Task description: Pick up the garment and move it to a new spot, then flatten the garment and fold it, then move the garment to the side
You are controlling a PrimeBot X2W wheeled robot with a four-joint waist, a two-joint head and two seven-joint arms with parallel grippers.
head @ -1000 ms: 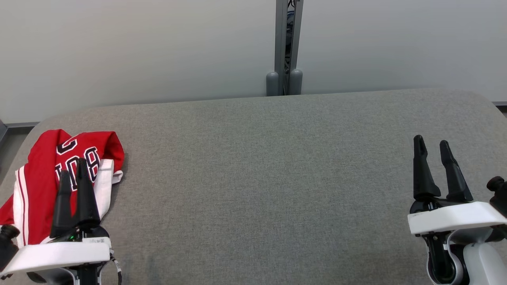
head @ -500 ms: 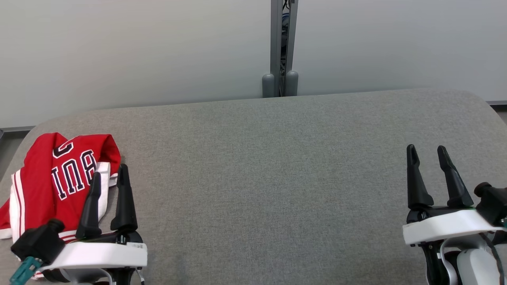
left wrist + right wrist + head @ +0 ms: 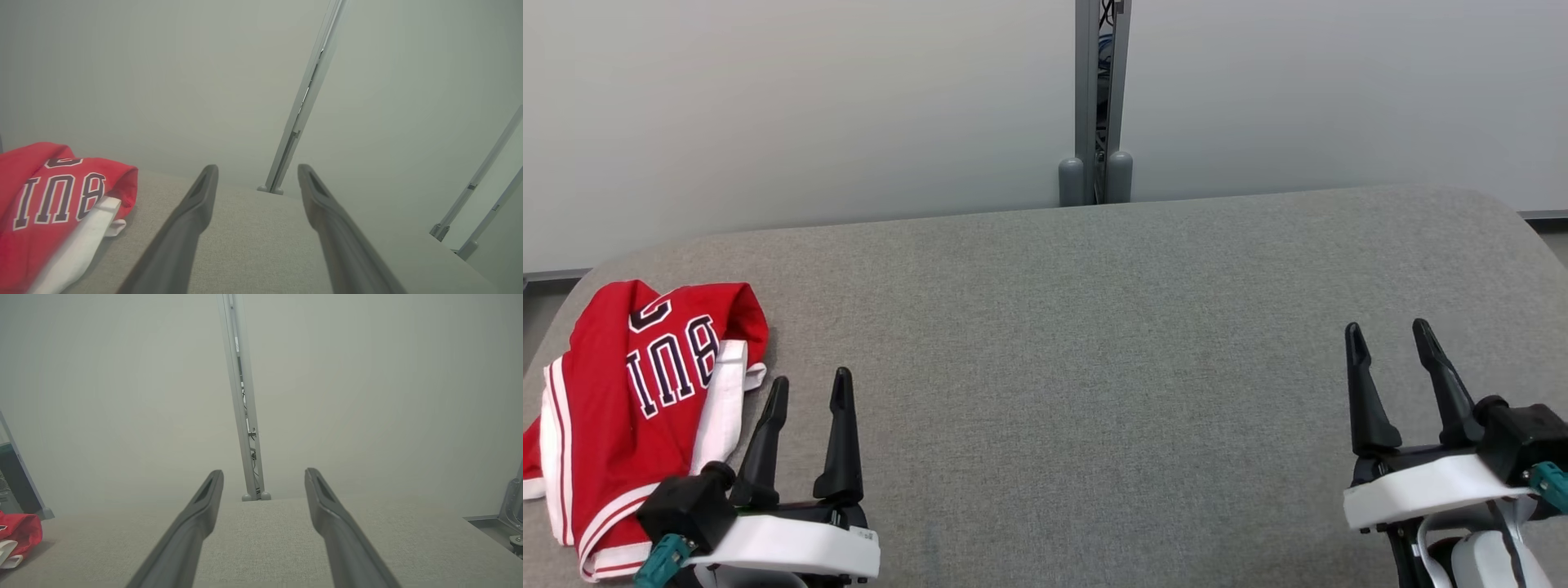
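- Across the head view: grey fabric-covered table [image 3: 1094, 343] with rounded far corners and a fine, even weave.
- Behind the table: plain pale grey wall panels [image 3: 809, 106]. A vertical metal post [image 3: 1094, 82] stands at the seam between them, with cabling visible in its slot. Two rounded grey feet [image 3: 1094, 178] sit at the table's far edge.
- Right wrist view: more metal framing [image 3: 512, 510] past the table's right end.
- Red jersey [image 3: 629, 392] lies on the table's far-left end, loosely folded and rumpled.
- Jersey detail: white side trim with thin red stripes, and dark block lettering outlined in white that reads upside down from the head. A white band runs down the jersey's right side.
- Left gripper [image 3: 812, 377] is just right of the jersey. Its fingers are spread with bare table between them, and the tips are off the cloth.
- Right gripper [image 3: 1387, 327] is well apart, at the table's right end. Its fingers are spread and hold nothing.
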